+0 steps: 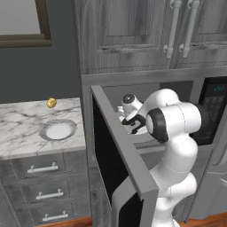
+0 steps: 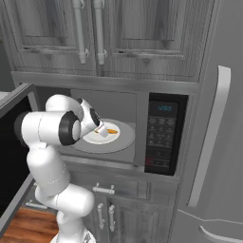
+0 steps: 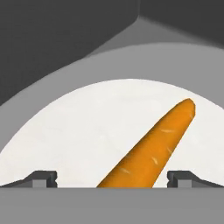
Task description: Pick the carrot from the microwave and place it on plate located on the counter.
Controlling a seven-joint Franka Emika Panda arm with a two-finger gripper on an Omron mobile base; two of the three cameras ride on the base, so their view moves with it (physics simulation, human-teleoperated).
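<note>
Hand view: claw [image 3: 112, 177] spread wide, empty, straddling carrot [image 3: 151, 153] on white plate [image 3: 65, 135] inside microwave [image 2: 137, 121]. Risk: carrot lies slantwise, so closing fingers may roll it away.

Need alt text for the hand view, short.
An orange carrot lies on a white plate inside the grey microwave, running up between the open end effector's two dark fingertips.
</note>
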